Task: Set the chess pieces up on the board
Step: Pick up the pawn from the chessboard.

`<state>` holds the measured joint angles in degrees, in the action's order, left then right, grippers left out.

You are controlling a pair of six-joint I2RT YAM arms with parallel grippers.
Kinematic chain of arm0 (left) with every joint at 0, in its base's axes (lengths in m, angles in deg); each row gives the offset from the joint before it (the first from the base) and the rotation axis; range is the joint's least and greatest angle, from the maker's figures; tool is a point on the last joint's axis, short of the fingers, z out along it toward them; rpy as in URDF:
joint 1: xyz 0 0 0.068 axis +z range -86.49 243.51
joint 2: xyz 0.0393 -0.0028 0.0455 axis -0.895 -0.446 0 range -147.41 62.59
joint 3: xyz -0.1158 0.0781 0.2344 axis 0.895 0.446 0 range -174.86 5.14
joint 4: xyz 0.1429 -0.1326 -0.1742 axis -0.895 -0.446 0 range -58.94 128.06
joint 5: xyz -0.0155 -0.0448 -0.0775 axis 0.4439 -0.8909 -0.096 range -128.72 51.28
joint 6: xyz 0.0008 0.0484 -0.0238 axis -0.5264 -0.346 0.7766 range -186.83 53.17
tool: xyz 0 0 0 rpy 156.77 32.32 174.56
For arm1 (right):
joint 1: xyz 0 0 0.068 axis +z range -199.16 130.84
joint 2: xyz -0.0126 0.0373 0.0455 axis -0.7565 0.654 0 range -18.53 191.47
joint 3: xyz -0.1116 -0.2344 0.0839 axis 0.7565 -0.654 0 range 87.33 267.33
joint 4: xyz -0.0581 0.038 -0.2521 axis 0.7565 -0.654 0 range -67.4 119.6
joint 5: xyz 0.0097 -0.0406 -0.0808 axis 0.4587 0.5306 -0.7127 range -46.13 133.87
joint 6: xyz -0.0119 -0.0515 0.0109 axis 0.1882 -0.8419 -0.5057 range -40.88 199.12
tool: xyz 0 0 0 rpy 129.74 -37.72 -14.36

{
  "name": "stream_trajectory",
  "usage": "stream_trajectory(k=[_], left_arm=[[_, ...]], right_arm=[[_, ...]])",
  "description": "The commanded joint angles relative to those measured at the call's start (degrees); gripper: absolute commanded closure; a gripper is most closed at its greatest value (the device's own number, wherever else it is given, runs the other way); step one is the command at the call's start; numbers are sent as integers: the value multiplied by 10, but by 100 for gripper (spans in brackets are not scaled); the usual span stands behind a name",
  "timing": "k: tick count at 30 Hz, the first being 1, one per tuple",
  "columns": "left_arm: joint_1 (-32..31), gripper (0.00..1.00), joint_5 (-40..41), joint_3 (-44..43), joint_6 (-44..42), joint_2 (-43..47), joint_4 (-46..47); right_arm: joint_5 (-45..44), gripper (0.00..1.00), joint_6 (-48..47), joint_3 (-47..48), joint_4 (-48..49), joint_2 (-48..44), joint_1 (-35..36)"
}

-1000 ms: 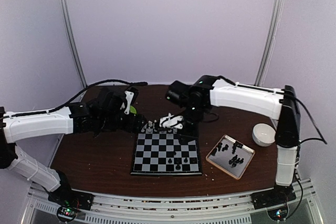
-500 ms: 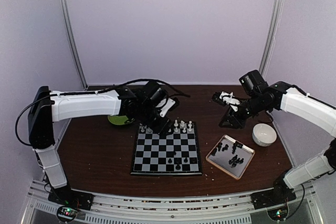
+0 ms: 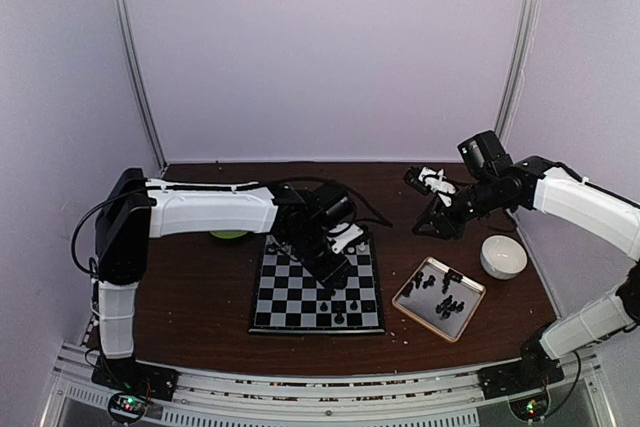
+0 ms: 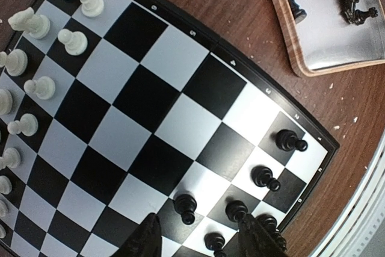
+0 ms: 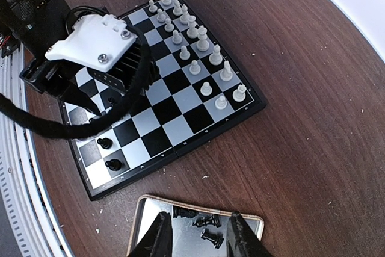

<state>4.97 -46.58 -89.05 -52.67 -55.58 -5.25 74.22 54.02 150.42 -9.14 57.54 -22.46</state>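
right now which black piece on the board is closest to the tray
The end black piece, on the dark square by the edge of the board; the others stand farther along, toward the left tool.

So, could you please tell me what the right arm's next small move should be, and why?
Probably lower the right tool toward one of the small black chess pieces in the tan-rimmed metallic tray. Its fingers hang empty above that tray, and the grey-and-black checkered board shows only a few black pawns on its near rows.
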Motion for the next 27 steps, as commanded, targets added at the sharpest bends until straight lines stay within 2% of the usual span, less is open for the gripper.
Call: stream_trajectory(k=[1, 15, 21, 27], left_arm=[[1, 57, 8, -22, -5, -14, -21], [0, 71, 10, -28, -3, -41, -21], [0, 74, 11, -29, -5, -46, -23], [0, 84, 11, -32, -6, -49, -24]], right_arm=[[13, 68, -9, 7, 3, 0, -1], [14, 68, -11, 9, -3, 11, -2], [17, 67, -15, 11, -8, 15, -2], [19, 67, -17, 14, -14, 20, -2]])
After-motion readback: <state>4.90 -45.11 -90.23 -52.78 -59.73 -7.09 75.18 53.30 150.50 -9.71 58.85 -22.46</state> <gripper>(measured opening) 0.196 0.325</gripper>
